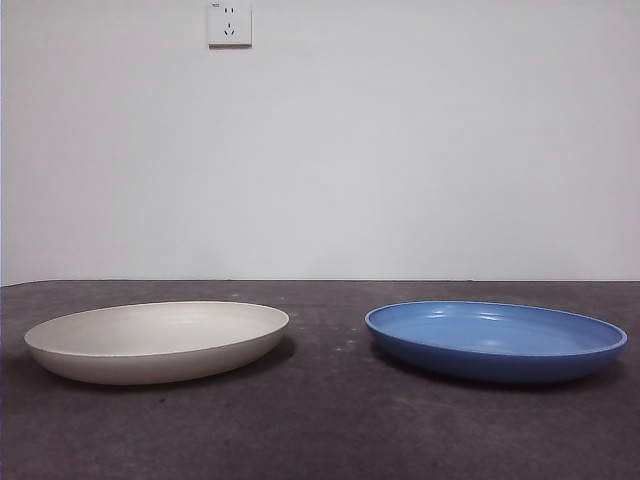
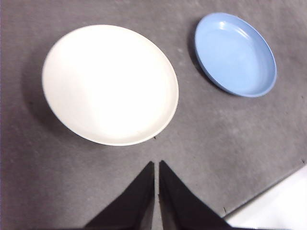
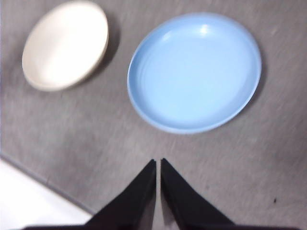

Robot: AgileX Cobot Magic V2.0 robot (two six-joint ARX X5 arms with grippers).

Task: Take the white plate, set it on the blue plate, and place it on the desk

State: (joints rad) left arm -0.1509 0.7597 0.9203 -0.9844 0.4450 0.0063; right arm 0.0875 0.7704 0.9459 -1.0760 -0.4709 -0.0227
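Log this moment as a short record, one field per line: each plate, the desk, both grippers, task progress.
white plate: empty, flat on the desk, beside the blue plate, not touching it
blue plate: empty, flat on the desk
desk: dark mottled grey top carrying both plates
left gripper: jaws shut, holding nothing, raised above the desk near the white plate
right gripper: jaws shut, holding nothing, raised above the desk near the blue plate
task progress: white plate not yet picked up
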